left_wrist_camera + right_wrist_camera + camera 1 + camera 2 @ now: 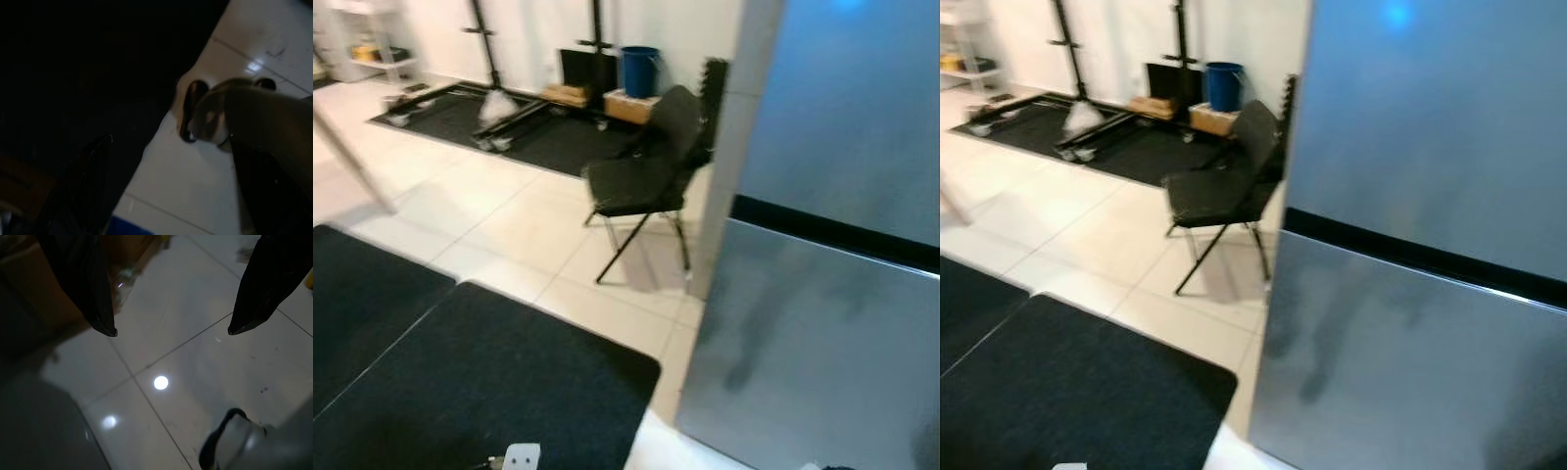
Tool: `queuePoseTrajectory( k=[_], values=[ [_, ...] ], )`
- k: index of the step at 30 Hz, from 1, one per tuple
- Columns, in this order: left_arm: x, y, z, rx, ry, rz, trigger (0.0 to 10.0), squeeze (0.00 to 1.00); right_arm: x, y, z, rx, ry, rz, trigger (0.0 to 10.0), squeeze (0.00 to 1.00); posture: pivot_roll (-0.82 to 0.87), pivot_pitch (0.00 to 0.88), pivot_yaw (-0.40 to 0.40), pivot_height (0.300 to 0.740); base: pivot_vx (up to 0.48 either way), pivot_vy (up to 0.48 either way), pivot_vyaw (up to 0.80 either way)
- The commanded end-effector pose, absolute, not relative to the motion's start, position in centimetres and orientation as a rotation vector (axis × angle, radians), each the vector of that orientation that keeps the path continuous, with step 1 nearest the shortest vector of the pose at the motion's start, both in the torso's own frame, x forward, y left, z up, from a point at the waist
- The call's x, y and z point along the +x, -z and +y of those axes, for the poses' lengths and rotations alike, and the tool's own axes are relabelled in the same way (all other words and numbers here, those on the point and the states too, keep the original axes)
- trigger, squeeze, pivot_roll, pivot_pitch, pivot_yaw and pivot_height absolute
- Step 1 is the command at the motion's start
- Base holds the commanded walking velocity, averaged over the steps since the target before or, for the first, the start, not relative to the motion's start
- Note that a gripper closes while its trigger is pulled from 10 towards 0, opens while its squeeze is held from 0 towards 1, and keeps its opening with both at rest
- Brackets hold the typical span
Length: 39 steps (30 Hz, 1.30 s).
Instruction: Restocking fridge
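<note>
While it hangs over pale floor tiles (195, 357), the right gripper (172, 330) has its two black fingers spread wide, holding nothing | left gripper (93, 161) too dark to judge — fingers unclear | tall grey steel fridge (1410, 294), doors closed, stands at right, cut off by frame edge — beside a black folding chair (646, 176)

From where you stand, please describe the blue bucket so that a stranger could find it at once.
Look past the grey fridge to the far white wall. There, behind the black folding chair, stands the blue bucket, the only blue thing among black stands and brown boxes.
</note>
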<state>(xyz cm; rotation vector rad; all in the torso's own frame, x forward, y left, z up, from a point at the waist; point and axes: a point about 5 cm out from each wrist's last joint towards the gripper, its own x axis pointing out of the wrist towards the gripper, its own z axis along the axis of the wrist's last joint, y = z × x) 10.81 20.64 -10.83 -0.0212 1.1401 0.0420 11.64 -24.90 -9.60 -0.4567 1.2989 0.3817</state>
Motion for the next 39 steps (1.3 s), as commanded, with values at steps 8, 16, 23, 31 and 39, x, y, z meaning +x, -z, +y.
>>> queuePoseTrajectory(
  k=[8,16,23,31,39],
  values=[
    [10.71,10.94,20.27,-0.022,-0.039,1.149,10.0,0.00,12.15,9.46,-24.88,-0.469,-0.371,1.269,10.0,0.00,-0.09,0.000,-0.052,0.740,0.000,0.000,0.60],
    [10.80,10.93,20.19,-0.021,-0.040,1.144,10.0,0.00,12.32,9.42,-24.83,-0.474,-0.373,1.261,10.0,0.00,-0.08,0.000,-0.051,0.740,0.000,0.000,0.00],
    [10.92,10.89,20.10,-0.018,-0.025,1.137,10.0,0.00,12.41,9.40,-24.78,-0.476,-0.375,1.256,10.0,0.00,-0.09,0.000,-0.051,0.740,0.000,0.000,0.00],
    [10.95,10.89,20.08,-0.033,-0.035,1.136,10.0,0.00,12.74,9.39,-24.14,-0.452,-0.420,1.234,10.0,0.00,-0.08,0.000,-0.051,0.740,0.194,0.000,0.00],
    [11.06,10.85,20.07,-0.036,-0.036,1.128,10.0,0.00,12.75,9.39,-23.96,-0.448,-0.449,1.235,10.0,0.00,-0.08,0.000,-0.053,0.740,0.000,0.000,0.80]
  ],
)
